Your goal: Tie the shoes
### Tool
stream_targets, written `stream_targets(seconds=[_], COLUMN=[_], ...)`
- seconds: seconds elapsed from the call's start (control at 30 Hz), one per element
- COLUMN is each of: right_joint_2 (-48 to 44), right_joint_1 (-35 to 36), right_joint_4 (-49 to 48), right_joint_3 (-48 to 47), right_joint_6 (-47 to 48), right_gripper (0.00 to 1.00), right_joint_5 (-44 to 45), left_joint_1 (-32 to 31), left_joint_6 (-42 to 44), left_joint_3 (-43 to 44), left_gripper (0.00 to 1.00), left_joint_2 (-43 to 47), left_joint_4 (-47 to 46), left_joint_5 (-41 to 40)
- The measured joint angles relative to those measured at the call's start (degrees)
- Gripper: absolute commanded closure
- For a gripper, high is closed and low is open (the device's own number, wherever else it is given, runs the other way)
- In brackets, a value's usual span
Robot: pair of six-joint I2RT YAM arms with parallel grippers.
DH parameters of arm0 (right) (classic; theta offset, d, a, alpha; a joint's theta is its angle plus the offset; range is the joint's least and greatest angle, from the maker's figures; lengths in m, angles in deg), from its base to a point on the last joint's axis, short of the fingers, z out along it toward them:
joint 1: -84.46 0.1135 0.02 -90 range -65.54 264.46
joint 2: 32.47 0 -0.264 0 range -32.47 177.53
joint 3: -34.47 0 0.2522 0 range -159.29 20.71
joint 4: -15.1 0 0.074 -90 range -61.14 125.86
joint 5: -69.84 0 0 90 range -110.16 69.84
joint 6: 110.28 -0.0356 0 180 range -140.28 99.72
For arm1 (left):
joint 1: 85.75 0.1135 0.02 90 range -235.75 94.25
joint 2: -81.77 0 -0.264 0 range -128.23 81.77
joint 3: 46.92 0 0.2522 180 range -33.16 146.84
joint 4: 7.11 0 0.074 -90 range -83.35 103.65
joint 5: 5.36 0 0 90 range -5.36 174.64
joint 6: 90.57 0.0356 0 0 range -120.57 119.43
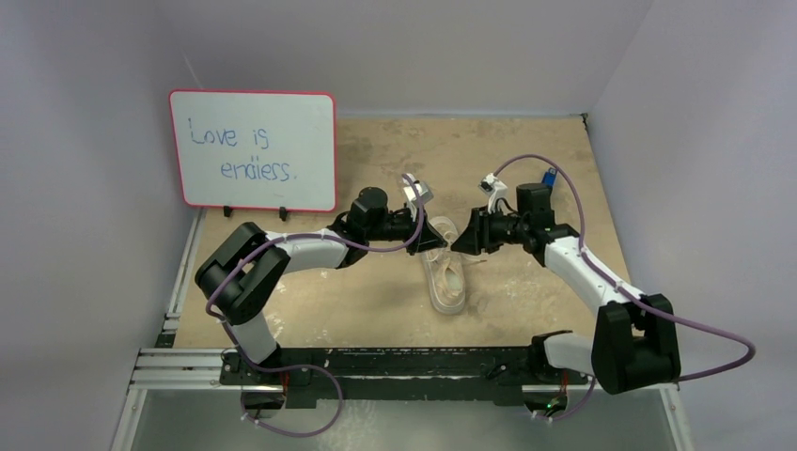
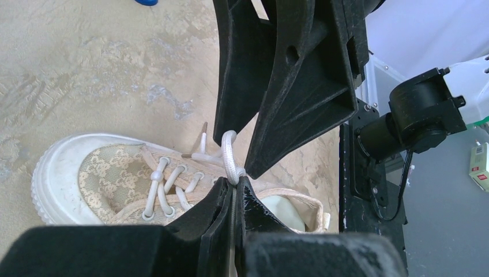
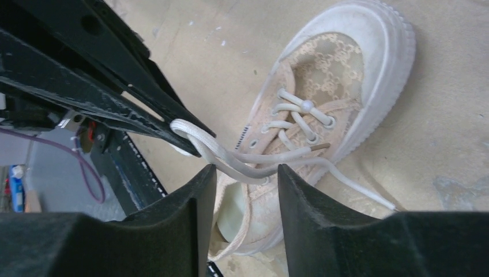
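Note:
The pale pink-beige shoe [image 1: 447, 277] lies on the board between both arms, toe away from the arm bases, its thin white laces loose. My left gripper [image 2: 237, 183] is shut on a loop of lace [image 2: 229, 153] lifted above the shoe's opening. My right gripper [image 3: 245, 170] faces it tip to tip, jaws apart, with two lace strands [image 3: 230, 158] running across just beyond its fingertips. From the right wrist, the left gripper [image 3: 193, 135] pinches the loop at upper left, with the shoe [image 3: 346, 75] behind. In the top view the left gripper [image 1: 434, 237] and right gripper [image 1: 459, 242] nearly meet.
A whiteboard [image 1: 252, 148] with handwriting stands at the back left. A small blue object [image 1: 548, 177] sits at the back right. The black mounting rail [image 1: 376, 362] runs along the near edge. Grey walls close in on three sides.

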Motion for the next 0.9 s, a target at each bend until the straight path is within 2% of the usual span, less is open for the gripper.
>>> stream_targets(seconds=[0.3,0.9], right_joint_2=[-2.99,-0.24], right_joint_1=[0.20,2.54], right_joint_4=[1.38,-3.93], right_joint_3=[0.44,2.03], right_joint_6=[-1.14,-3.61], right_gripper=[0.51,0.66], right_joint_5=[2.93,0.57], left_joint_1=[0.04,0.04], left_joint_6=[0.00,0.00], left_joint_3=[0.00,0.48], left_gripper=[1.00,1.00], left_joint_2=[-0.26,-0.44], left_joint_4=[0.00,0.24], left_joint_5=[0.02,0.07])
